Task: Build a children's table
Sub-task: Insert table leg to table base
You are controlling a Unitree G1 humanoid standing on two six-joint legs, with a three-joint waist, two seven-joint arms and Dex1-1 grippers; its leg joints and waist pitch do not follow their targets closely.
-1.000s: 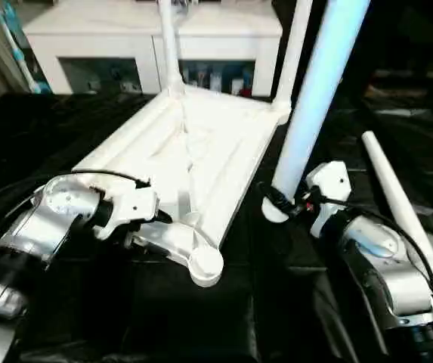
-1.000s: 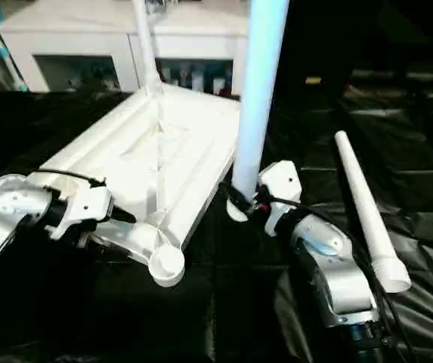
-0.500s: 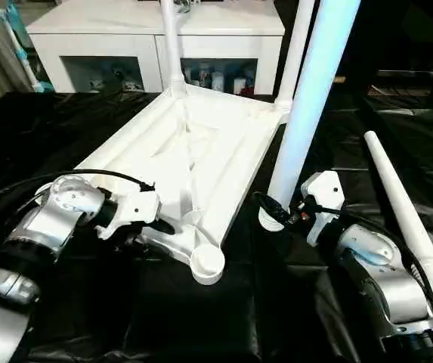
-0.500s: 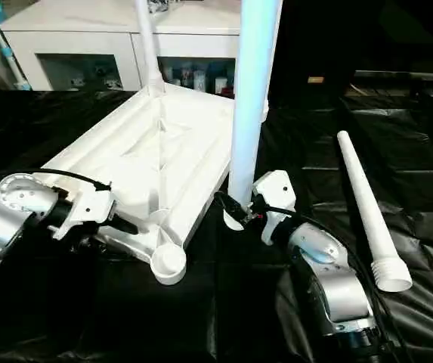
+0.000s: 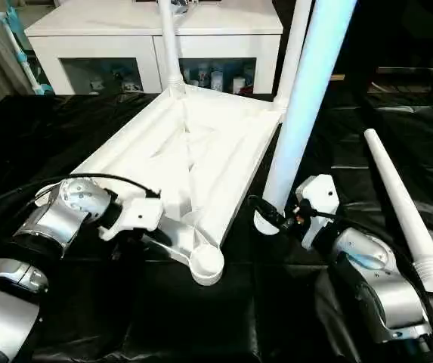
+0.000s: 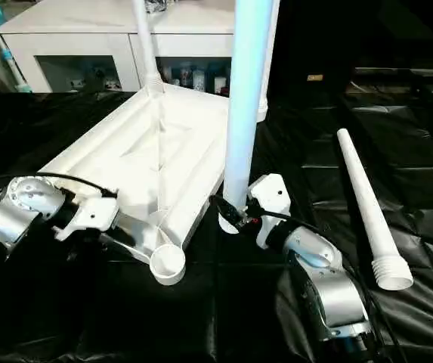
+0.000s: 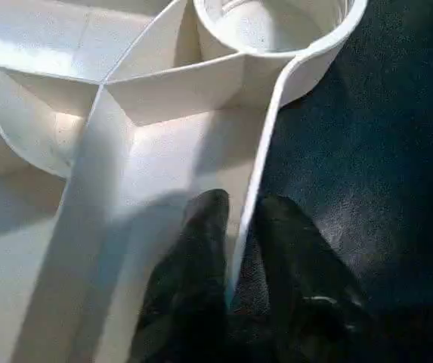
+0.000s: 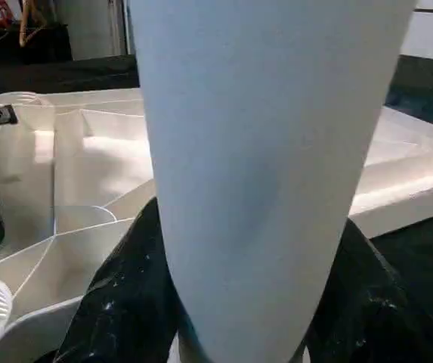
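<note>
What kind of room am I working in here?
Probably an indoor room or lab set up for assembly: a white cabinet with glass doors stands behind, and black sheeting covers the surface under the upturned table top.

the held leg [image 5: 299, 113] runs off the top edge, as do the two fitted legs [image 5: 169, 45]. the cabinet's [image 5: 110, 30] contents are too small to tell.

Bright overhead light, glaring white plastic, blurred wrist close-ups
</note>
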